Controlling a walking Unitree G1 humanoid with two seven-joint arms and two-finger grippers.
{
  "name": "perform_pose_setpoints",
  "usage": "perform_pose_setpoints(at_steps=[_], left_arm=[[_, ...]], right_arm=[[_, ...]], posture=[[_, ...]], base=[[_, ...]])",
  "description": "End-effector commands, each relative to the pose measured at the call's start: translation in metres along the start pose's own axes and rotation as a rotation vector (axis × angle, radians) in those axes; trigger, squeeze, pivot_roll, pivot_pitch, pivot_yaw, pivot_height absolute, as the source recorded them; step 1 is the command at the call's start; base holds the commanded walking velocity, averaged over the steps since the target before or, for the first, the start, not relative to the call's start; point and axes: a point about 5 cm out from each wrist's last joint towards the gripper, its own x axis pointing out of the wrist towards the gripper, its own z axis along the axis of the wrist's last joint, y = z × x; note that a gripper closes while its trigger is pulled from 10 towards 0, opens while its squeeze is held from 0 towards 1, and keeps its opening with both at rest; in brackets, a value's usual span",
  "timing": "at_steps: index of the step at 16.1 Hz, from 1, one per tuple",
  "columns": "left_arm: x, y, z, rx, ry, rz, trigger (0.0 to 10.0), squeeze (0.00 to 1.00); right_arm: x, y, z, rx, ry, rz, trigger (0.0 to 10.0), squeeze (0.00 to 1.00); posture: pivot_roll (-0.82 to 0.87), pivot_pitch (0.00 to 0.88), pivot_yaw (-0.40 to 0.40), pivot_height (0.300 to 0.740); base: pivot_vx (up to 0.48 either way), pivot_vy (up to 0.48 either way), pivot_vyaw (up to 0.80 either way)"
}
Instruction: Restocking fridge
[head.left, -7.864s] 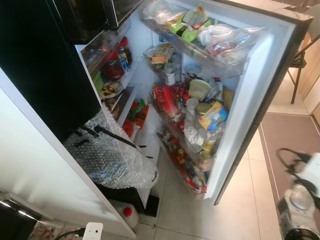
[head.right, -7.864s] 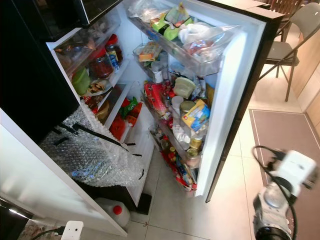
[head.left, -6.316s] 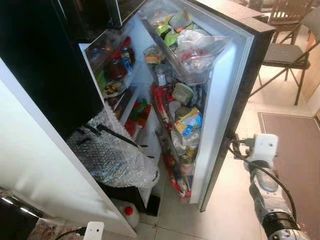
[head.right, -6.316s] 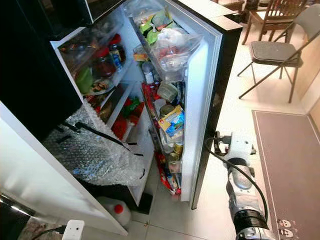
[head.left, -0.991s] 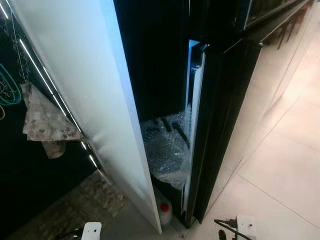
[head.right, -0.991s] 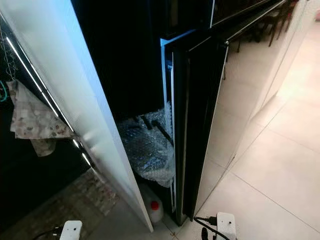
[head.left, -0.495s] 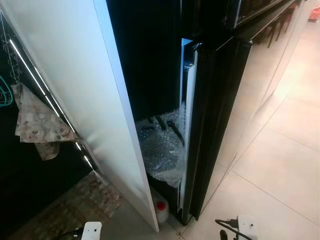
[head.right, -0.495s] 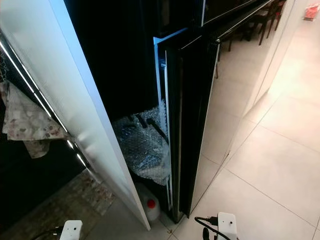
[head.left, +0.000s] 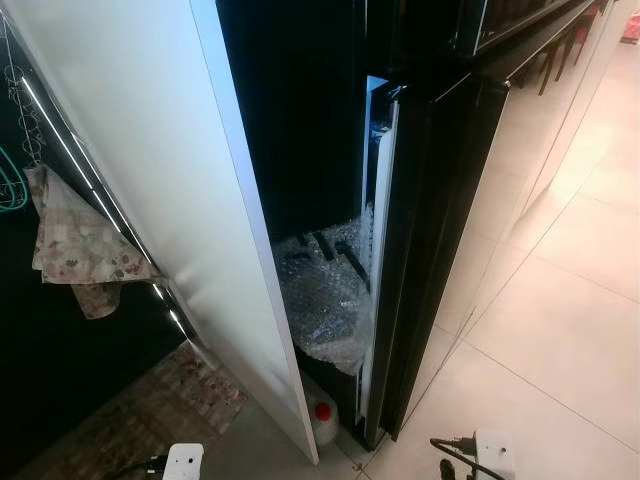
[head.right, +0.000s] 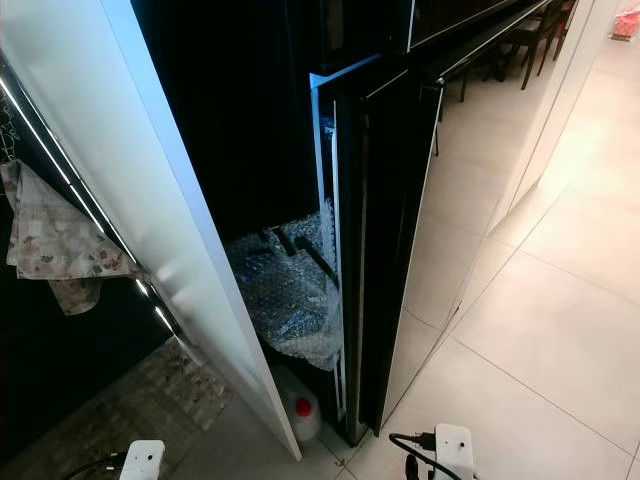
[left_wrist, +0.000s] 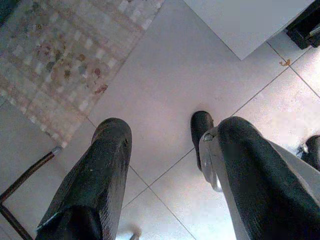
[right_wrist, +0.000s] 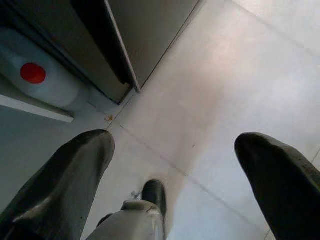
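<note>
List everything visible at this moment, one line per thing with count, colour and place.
Fridge door: one, black, nearly shut, a lit slit left at its edge.
White panel: one, left of the fridge.
Bubble wrap: one clear bundle, low in the gap between panel and door.
Jug: one, whitish with red cap, on the floor by the door's foot.
Cloth: one, pale and patterned, hanging at far left.
Rug: one, mottled, on the pale tiled floor.
Left end effector: black fingers apart, over the tiles.
Right end effector: black fingers apart, near the jug.
</note>
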Motion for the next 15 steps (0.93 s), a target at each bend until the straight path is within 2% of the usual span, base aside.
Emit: perform_pose_setpoints(at_steps=[1,3,4,6,8,9,11,12,13,14,15], left_arm=[[0.000,0.003,0.001,0.017,-0.002,0.012,10.0,0.00],[0.000,0.004,0.001,0.018,-0.003,0.014,10.0,0.00],[0.000,0.004,0.001,0.019,-0.003,0.013,10.0,0.00],[0.000,0.003,0.002,0.022,-0.006,0.011,10.0,0.00],[0.000,0.003,0.002,0.024,-0.007,0.011,10.0,0.00],[0.000,0.003,0.002,0.027,-0.007,0.013,10.0,0.00],[0.000,0.004,0.001,0.029,-0.007,0.016,10.0,0.00],[0.000,0.004,0.001,0.031,-0.006,0.018,10.0,0.00],[0.000,0.004,0.001,0.032,-0.006,0.018,10.0,0.00],[0.000,0.004,0.001,0.032,-0.006,0.017,10.0,0.00],[0.000,0.003,0.001,0.035,-0.007,0.013,10.0,0.00]], right_arm=[[0.002,-0.002,0.015,0.023,-0.062,-0.046,10.0,0.00],[0.002,0.001,0.007,0.055,-0.002,-0.037,10.0,0.00],[0.002,0.004,0.007,0.041,0.005,-0.023,10.0,0.00],[0.004,0.011,0.010,0.023,0.004,0.003,10.0,0.00],[0.004,0.010,0.013,0.020,-0.015,-0.023,10.0,0.00],[0.004,0.008,0.027,-0.002,-0.126,-0.054,10.0,0.00],[0.001,0.005,0.041,-0.001,-0.249,-0.076,10.0,0.00],[-0.005,-0.003,0.054,-0.018,-0.392,-0.110,10.0,0.00],[-0.008,-0.006,0.058,-0.019,-0.436,-0.120,10.0,0.00],[-0.010,-0.007,0.061,-0.008,-0.466,-0.116,10.0,0.00],[-0.015,-0.003,0.066,0.009,-0.543,-0.034,10.0,0.00]], posture=[[-0.10,0.000,0.091,0.740],[-0.10,0.000,0.094,0.740],[-0.10,0.000,0.094,0.740],[-0.09,0.000,0.091,0.740],[-0.09,0.000,0.089,0.740],[-0.09,0.000,0.089,0.740],[-0.09,0.000,0.089,0.740],[-0.09,0.000,0.089,0.740],[-0.09,0.000,0.089,0.740],[-0.10,0.000,0.090,0.740],[-0.10,0.000,0.090,0.740]], base=[[0.000,0.000,0.00],[0.000,0.000,0.00],[0.000,0.000,0.00],[0.000,0.000,0.00],[0.000,0.000,0.00],[0.000,0.000,0.00],[0.000,0.000,0.00],[0.000,0.000,0.00],[0.000,0.000,0.00],[0.000,0.000,0.00],[0.000,0.000,0.00]])
